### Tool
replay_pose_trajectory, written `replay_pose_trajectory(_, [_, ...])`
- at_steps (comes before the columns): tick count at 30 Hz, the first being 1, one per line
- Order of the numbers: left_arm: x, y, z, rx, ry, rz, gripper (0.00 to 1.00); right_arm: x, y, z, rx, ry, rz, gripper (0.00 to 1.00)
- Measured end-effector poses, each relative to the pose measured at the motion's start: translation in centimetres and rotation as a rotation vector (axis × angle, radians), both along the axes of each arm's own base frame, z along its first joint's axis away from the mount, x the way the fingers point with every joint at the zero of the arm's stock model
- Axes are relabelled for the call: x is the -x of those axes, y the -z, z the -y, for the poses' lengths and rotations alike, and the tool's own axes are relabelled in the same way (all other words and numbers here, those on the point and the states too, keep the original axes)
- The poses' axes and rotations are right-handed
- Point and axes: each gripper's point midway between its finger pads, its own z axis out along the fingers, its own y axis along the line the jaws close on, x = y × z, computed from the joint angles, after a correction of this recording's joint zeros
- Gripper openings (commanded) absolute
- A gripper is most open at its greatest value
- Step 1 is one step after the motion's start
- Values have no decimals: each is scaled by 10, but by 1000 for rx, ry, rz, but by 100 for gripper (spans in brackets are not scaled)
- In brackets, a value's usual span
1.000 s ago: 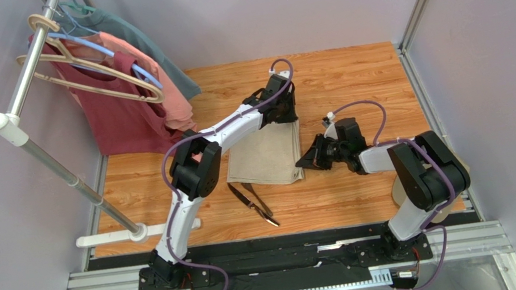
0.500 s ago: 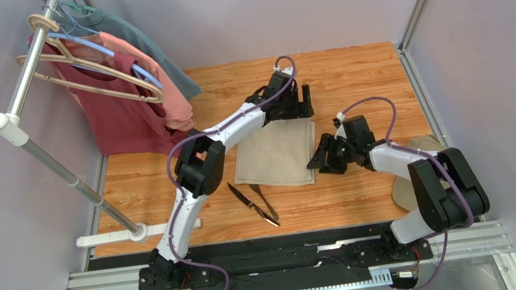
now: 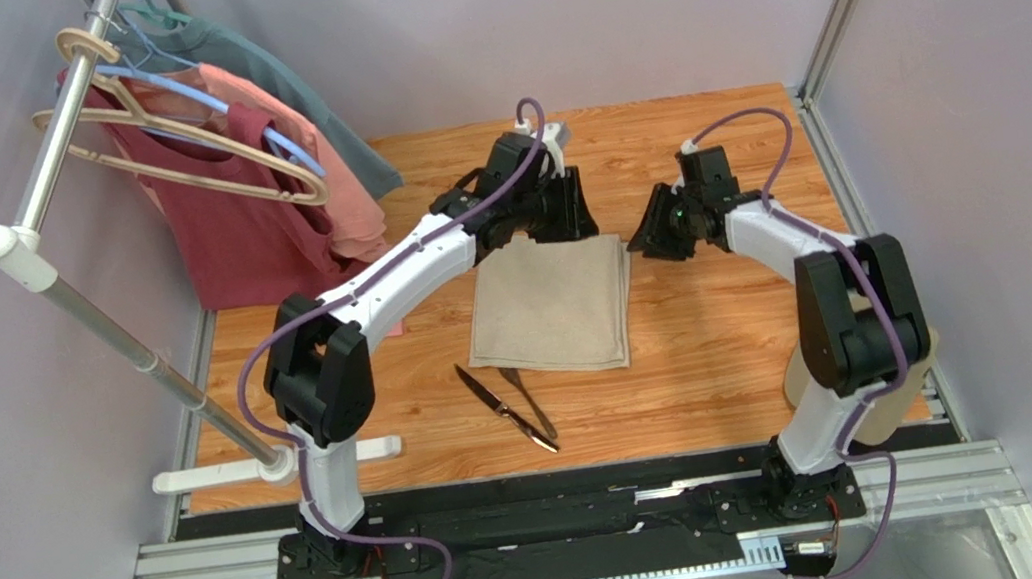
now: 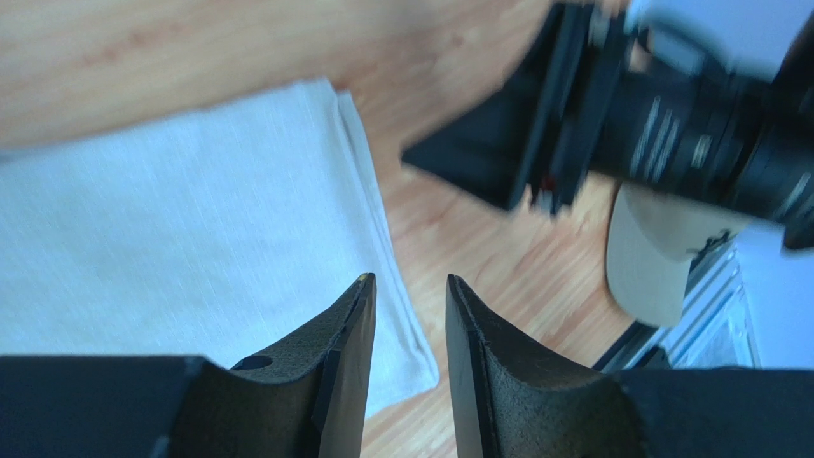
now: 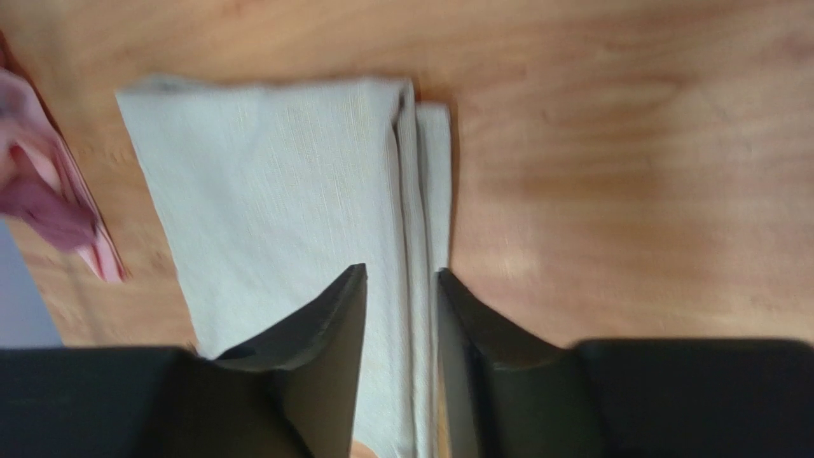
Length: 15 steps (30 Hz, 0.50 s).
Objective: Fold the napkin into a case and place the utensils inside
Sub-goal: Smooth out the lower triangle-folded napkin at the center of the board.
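The beige napkin [image 3: 548, 308] lies flat on the wooden table as a folded rectangle, its layered edges along the right side. It also shows as pale cloth in the left wrist view [image 4: 182, 219] and as the napkin [image 5: 277, 191] in the right wrist view. My left gripper [image 3: 559, 208] hovers at its far edge, open and empty [image 4: 409, 281]. My right gripper [image 3: 658, 227] hangs beside the far right corner, open too, with nothing between the fingers [image 5: 401, 277]. The two dark utensils [image 3: 492, 396] lie crossed just in front of the napkin's near left corner.
A clothes rack [image 3: 103, 325] with red and pink shirts [image 3: 255, 220] stands at the left, its foot [image 3: 274, 465] near the front edge. A tan cap [image 3: 797, 379] sits behind the right arm's base. Grey walls close in both sides.
Both grippers have opened and let go of the napkin, which now lies spread flat. The left gripper has risen, and the right one has moved toward the far side of the table.
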Motion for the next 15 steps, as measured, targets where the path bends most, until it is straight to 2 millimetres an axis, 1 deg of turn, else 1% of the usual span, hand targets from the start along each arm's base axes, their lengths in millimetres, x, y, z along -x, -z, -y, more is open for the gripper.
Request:
replay_pose_trajectory(1, [7, 7, 0, -9, 11, -14, 41, -13, 0, 1, 3, 10, 5, 27])
replay_pose_trajectory(3, [22, 26, 3, -35, 36, -50, 45, -32, 3, 2, 5, 19, 4, 21])
replay_pose_trajectory(4, [31, 38, 5, -54, 52, -74, 47, -43, 5, 1, 4, 22, 3, 12])
replay_pose_trajectory(5, [38, 47, 8, -68, 65, -87, 50, -49, 9, 1, 2, 21, 0, 8])
replay_pose_trajectory(6, [45, 55, 12, -82, 78, -100, 50, -54, 13, 0, 0, 19, -5, 5])
replay_pose_trajectory(7, [51, 63, 17, -95, 92, -109, 50, -58, 17, -1, -6, 17, -14, 1])
replay_pose_trajectory(8, [57, 69, 22, -104, 107, -115, 50, -59, 23, -2, -9, 16, -27, 0])
replay_pose_trajectory(12, [76, 90, 36, -133, 151, -142, 47, -56, 44, -3, -14, 16, -80, 0])
replay_pose_trajectory(15, [82, 102, 40, -150, 166, -158, 47, -54, 50, -3, -13, 14, -95, 0])
